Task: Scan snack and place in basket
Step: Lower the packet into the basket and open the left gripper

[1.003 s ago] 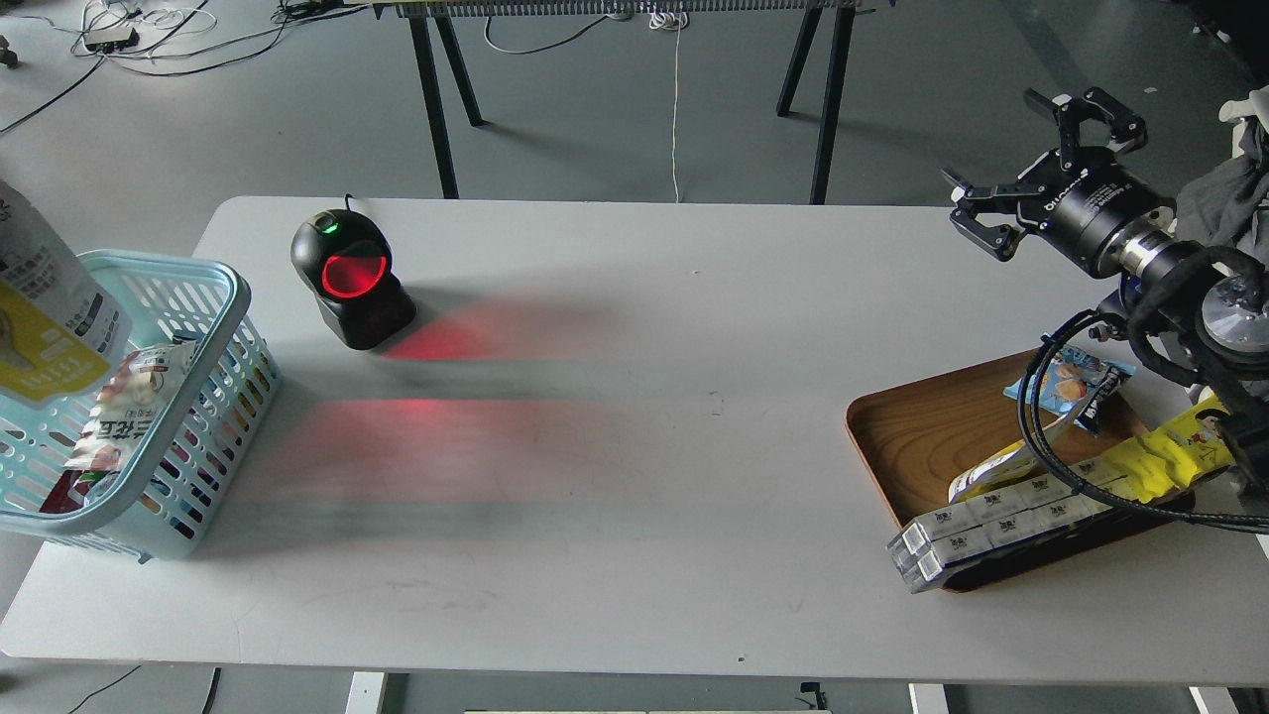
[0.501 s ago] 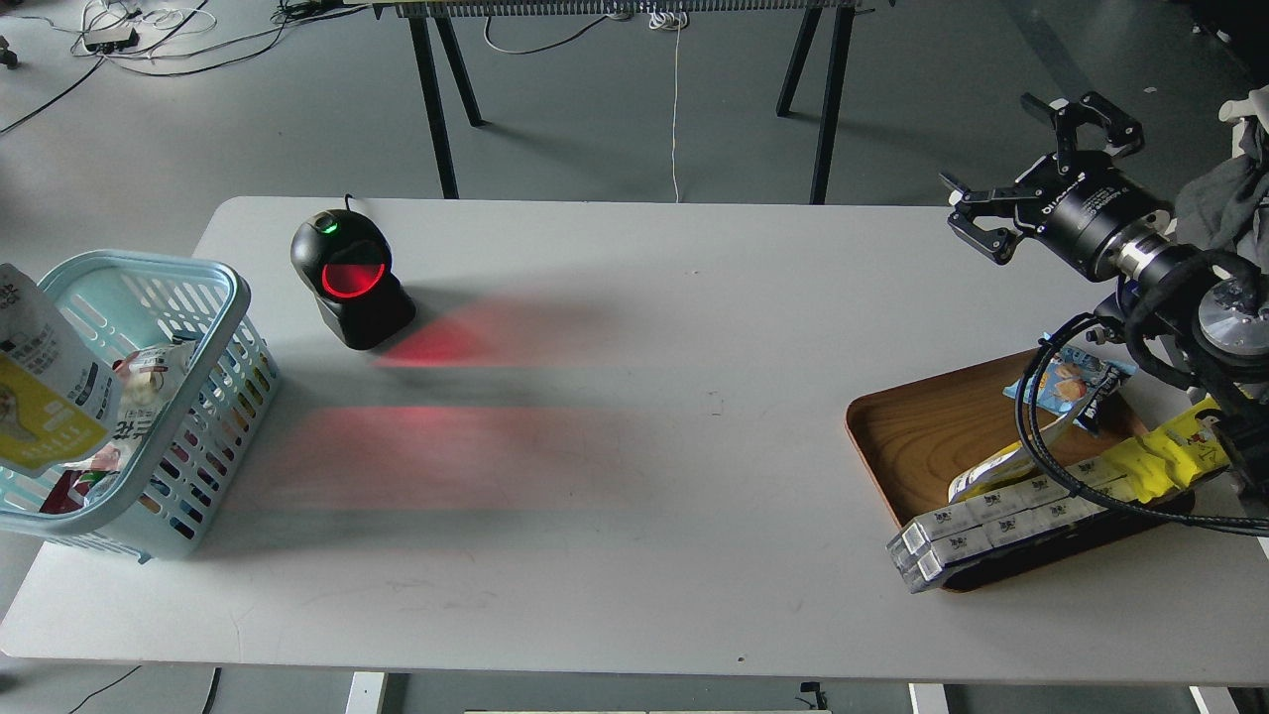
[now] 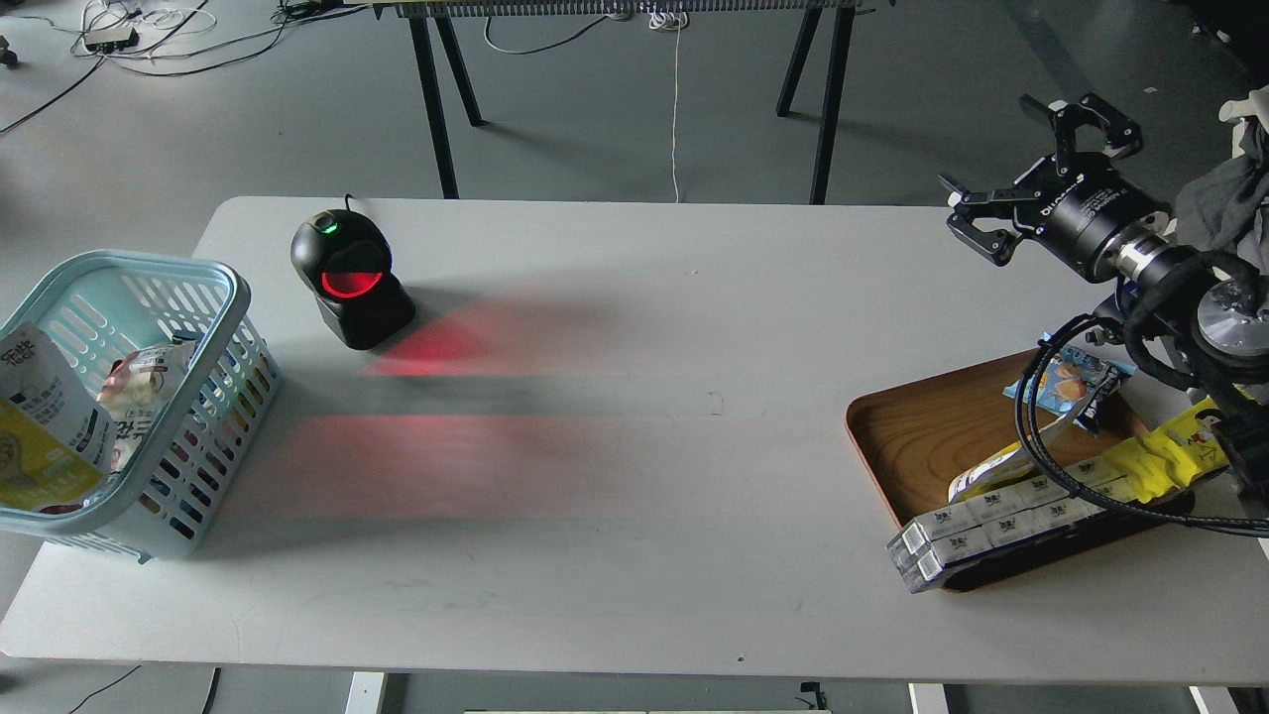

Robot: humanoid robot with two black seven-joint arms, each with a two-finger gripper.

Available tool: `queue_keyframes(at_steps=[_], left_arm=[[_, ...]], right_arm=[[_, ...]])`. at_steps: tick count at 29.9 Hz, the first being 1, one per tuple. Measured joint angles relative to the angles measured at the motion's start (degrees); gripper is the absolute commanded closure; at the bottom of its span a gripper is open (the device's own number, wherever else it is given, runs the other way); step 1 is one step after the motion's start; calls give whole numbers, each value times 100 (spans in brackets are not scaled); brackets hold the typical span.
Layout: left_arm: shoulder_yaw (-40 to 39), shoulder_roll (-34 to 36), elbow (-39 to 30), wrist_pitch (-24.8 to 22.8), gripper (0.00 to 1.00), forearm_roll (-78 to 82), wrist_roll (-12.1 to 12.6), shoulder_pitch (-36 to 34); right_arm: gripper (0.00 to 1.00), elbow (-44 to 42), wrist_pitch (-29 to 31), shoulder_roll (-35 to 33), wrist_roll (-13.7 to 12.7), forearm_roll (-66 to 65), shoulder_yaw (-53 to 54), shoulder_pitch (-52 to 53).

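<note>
The snack (image 3: 45, 421), a yellow pouch showing its white back panel with dark text, is inside the light blue basket (image 3: 213, 307) at the table's left end, leaning against its near left side. My left gripper still holds it, just starting to open. My left gripper and arm are out of view. My right gripper (image 3: 1036, 159) is open and empty, held above the table's far right corner, well away from the basket. The black scanner (image 3: 349, 280) stands right of the basket and casts red light on the table.
Another white and red packet (image 3: 139, 382) lies in the basket. A brown wooden tray (image 3: 917, 431) at the right holds a blue packet (image 3: 1076, 382), a long yellow packet (image 3: 1160, 456) and white boxes (image 3: 981, 535). Cables hang from my right arm over the tray.
The snack has dropped from above the basket's left edge down into the basket and is still being lowered there by my left gripper. My right gripper has stayed nearly still.
</note>
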Motion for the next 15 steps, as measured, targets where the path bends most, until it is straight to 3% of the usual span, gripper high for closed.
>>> queue_keyframes(at_steps=[6,12,15], left_arm=[[14,-10,16,118,54,0,-26,0],[8,16,52,274,23,0,-105,0],[-32,84,54,440,15,-46,-121,-29]], right_arm=[[5,2,0,1,0,0,0,10],[5,4,0,1,0,0,0,15],[5,6,0,1,0,0,0,22]])
